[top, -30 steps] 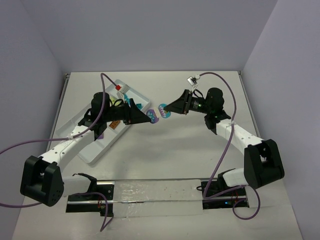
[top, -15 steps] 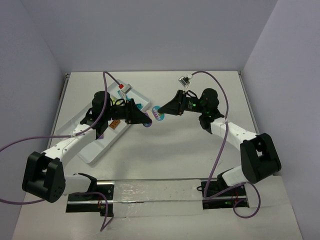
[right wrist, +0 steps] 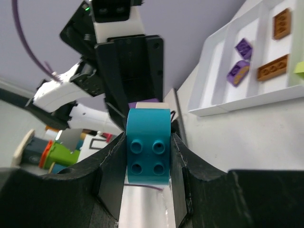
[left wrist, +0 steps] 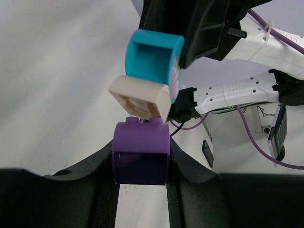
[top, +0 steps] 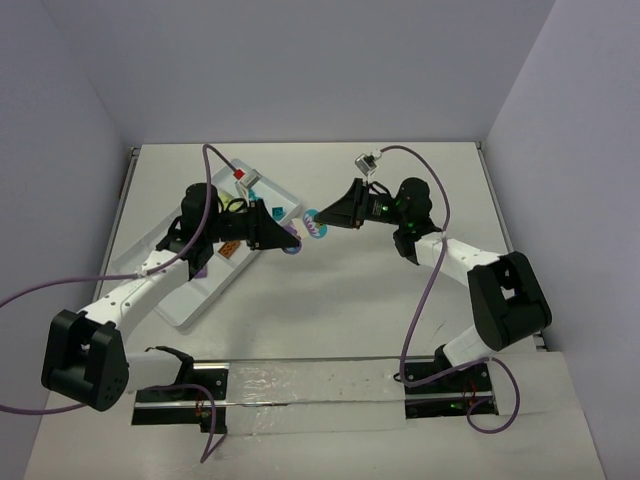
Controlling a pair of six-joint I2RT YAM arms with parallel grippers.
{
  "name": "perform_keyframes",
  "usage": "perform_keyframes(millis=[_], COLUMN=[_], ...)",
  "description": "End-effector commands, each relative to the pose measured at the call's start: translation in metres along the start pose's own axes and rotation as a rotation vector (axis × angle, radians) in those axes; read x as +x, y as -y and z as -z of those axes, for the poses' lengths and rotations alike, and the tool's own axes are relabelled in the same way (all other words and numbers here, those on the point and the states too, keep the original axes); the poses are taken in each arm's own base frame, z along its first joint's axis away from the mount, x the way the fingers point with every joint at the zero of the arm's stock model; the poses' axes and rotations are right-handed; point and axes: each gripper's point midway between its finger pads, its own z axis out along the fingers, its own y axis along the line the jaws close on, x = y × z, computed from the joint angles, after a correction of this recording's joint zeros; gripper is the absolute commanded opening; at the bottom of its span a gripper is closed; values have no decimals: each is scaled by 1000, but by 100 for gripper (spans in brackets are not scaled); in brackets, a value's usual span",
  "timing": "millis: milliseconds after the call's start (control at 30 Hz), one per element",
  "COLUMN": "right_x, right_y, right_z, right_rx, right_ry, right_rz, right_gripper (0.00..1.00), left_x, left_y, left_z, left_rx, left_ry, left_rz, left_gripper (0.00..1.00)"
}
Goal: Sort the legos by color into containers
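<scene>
Three legos are joined in a short stack above the table: a teal brick, a cream brick and a purple brick. My right gripper is shut on the teal brick. My left gripper is shut on the purple brick. In the top view the two grippers meet tip to tip, left gripper and right gripper, just right of the white tray. The tray's containers hold two purple bricks, two orange-brown bricks and a lime green one.
A teal brick lies in the tray's far end. A cable with a red-and-white connector hangs over the tray. A metal rail runs along the near edge between the arm bases.
My right gripper carried the brick stack leftward to the left gripper. The left jaws, open a second ago, have shut on the purple brick.
</scene>
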Motion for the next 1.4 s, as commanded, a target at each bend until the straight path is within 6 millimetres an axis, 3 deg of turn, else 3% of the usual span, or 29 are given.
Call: perform_keyframes(millis=[0, 167, 267, 367, 467, 567, 733, 900, 1367], right_x=[-13, -26, -25, -29, -35, -37, -37, -34, -29], right_y=[18, 49, 71, 80, 81, 86, 85, 85, 89], right_z=[10, 33, 41, 46, 49, 54, 58, 60, 62], right_rx=[46, 174, 300, 397, 444, 502, 534, 538, 552], right_ry=[81, 169, 175, 182, 183, 172, 165, 165, 152], right_rz=[12, -23, -49, -30, 16, 43, 66, 67, 71], right_gripper=[0, 0, 0, 0, 0, 0, 0, 0, 2], left_x=[-14, -25, -31, -27, -17, -19, -28, -35, -63], left_y=[13, -16, -48, -114, -154, -173, -183, -197, -224], left_z=[15, 45, 75, 125, 169, 201, 241, 256, 268], left_rx=[4, -134, -319, -691, -913, -1082, -1303, -1392, -1499], left_ry=[41, 122, 202, 321, 438, 540, 639, 662, 671], left_rz=[-83, -20, 60, 266, 410, 455, 507, 525, 543], left_gripper=[0, 0, 0, 0, 0, 0, 0, 0, 0])
